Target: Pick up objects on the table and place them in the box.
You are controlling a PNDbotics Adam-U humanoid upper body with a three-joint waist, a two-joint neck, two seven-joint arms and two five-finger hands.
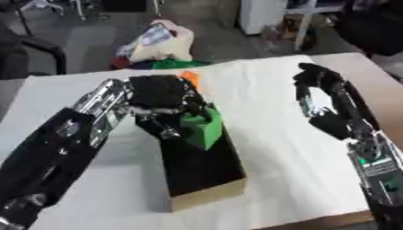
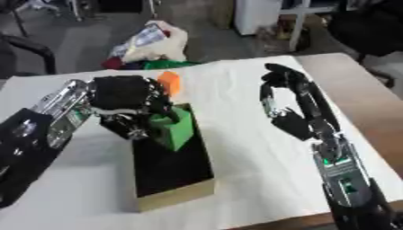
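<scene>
Hovering over the long black-lined cardboard box (image 2: pixel 169 170), the left hand (image 2: pixel 126 96) curls around a green plastic block (image 2: pixel 175 128) at the box's far end. Released crooked, it might catch the rim and tumble onto the white-covered counter (image 2: pixel 244 179). The right hand (image 2: pixel 287 112) waits aside, fingers relaxed.

Grey floor (image 1: pixel 94 40) beyond the white-covered table (image 1: pixel 275 148); white cabinet (image 1: pixel 264 15), perhaps; dark chair (image 1: pixel 31 54) at left.
</scene>
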